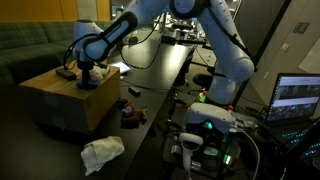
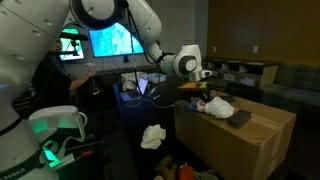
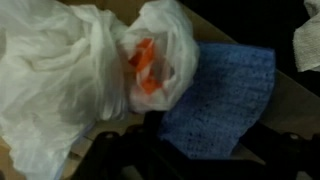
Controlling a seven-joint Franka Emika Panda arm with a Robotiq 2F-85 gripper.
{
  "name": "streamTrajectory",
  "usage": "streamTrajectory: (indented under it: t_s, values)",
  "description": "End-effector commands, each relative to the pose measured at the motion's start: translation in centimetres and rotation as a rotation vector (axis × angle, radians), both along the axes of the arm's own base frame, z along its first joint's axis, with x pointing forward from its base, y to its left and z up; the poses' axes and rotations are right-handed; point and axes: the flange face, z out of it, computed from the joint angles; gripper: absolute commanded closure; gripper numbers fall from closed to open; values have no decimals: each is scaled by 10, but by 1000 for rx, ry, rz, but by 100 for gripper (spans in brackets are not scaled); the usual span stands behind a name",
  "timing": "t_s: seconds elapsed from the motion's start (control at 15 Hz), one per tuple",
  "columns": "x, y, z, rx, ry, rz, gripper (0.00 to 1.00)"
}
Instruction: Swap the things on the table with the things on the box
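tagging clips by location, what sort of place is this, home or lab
Probably a lab or office with a lounge corner: lit computer monitors in the background, an open laptop among cables, and a couch beyond the long black table.

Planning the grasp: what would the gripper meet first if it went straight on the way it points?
Probably the blue cloth, beside the white plastic bag on the box; depth unclear.
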Motion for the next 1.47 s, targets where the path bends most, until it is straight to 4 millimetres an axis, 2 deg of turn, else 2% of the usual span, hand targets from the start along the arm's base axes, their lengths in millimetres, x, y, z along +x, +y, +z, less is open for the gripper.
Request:
streamTrajectory:
  t_s: [0.0,0.27,0.47,0.6,1.07,1.13,1.4]
  values:
    - [6,-6,3,-8,11,29,54]
    - [3,-5,18,-13,5,49,83]
    - [-5,4,32,-21,3,71,91]
    - [-13,16,39,-25,8,87,87]
    - [-51,60,75,-15,54,159,87]
    - [-59,63,81,-11,68,170,87]
    - [-95,68,80,-5,102,168,86]
